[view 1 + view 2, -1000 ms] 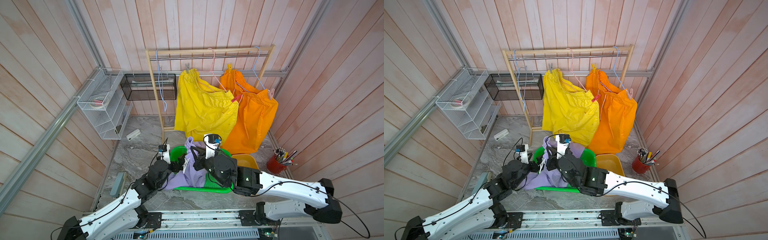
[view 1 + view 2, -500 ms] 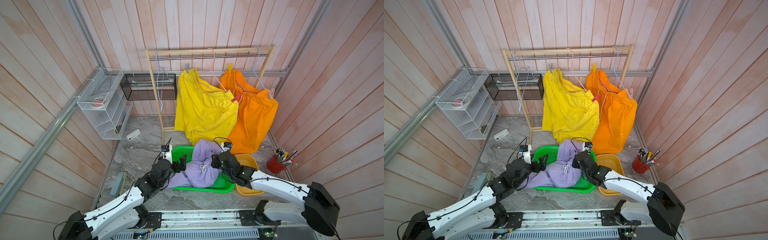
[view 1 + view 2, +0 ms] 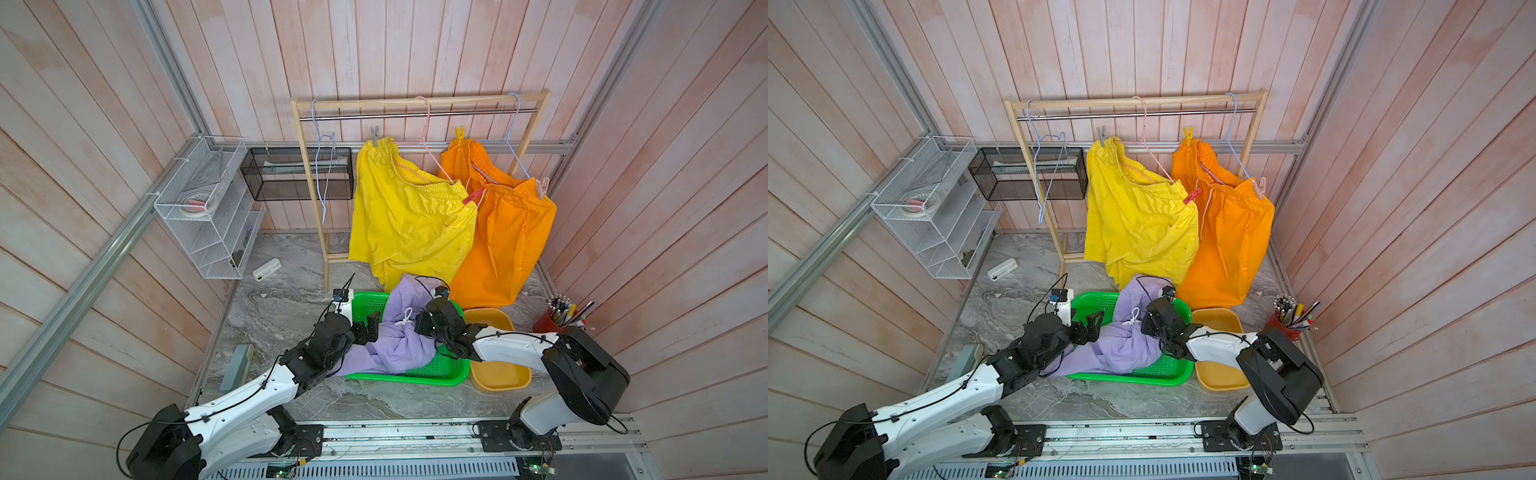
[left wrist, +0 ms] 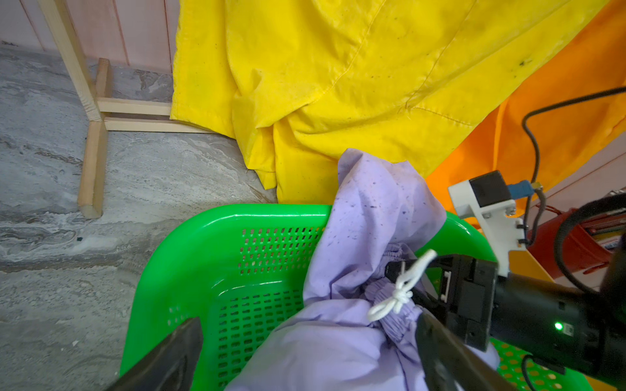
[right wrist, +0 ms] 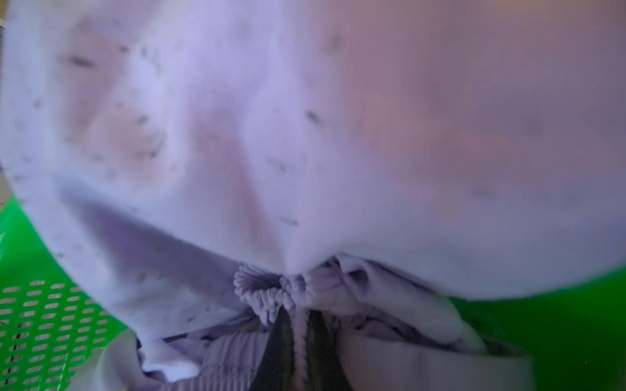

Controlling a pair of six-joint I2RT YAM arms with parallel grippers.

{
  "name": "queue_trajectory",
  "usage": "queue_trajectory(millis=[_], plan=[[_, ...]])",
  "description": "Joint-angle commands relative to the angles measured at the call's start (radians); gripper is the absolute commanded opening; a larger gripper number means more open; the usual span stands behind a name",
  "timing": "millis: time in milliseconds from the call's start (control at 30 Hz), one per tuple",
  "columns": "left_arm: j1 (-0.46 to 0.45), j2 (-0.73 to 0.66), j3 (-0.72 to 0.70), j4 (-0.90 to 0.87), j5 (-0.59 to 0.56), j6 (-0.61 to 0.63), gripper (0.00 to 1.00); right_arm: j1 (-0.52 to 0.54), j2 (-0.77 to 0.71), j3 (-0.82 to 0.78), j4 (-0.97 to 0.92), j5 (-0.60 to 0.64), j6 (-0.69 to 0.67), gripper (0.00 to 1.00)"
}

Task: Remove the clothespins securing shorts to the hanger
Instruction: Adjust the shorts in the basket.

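Pale pink plank walls close in a grey marbled tabletop (image 3: 282, 307). At the left of a top view an empty pale blue wire hanger (image 3: 320, 178) dangles from the wooden clothes rail (image 3: 415, 102). Next along hang the bright yellow fabric shorts (image 3: 411, 224), pinned by a small grey plastic clothespin (image 3: 375, 135) at their upper corner and a red plastic clothespin (image 3: 473, 196) lower right. Then come the orange fabric shorts (image 3: 511, 232), with a yellow plastic clothespin (image 3: 459, 133) and a pale pink plastic clothespin (image 3: 541, 189). Low in the middle, the lilac drawstring shorts (image 3: 399, 340) slump in a green perforated plastic basket (image 3: 449, 370). The left gripper (image 4: 308, 320) gapes wide and empty beside them; the right gripper (image 5: 298, 325) pinches their gathered waistband. That cloth looks light, limp and slippery, so I wouldn't tug it. The pins look small and stiff: squeeze the free tails, away from the cloth.
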Motion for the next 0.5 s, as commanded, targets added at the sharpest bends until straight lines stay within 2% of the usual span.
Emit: queue_trajectory(millis=[0,167,333,467], plan=[[0.003,0.008,0.042,-0.011,0.009,0.016,1.0,0.001,-0.071,-0.001,-0.033,-0.038,-0.017,0.31],[0.003,-0.001,0.05,-0.014,0.003,0.013,1.0,0.002,-0.26,0.0,-0.122,-0.035,-0.024,0.57],[0.003,0.01,0.078,-0.058,-0.03,-0.033,1.0,0.002,-0.413,0.014,-0.222,0.015,-0.028,0.67],[0.003,0.002,0.072,-0.051,-0.046,-0.042,1.0,-0.004,-0.537,0.045,-0.305,0.069,-0.063,0.7]])
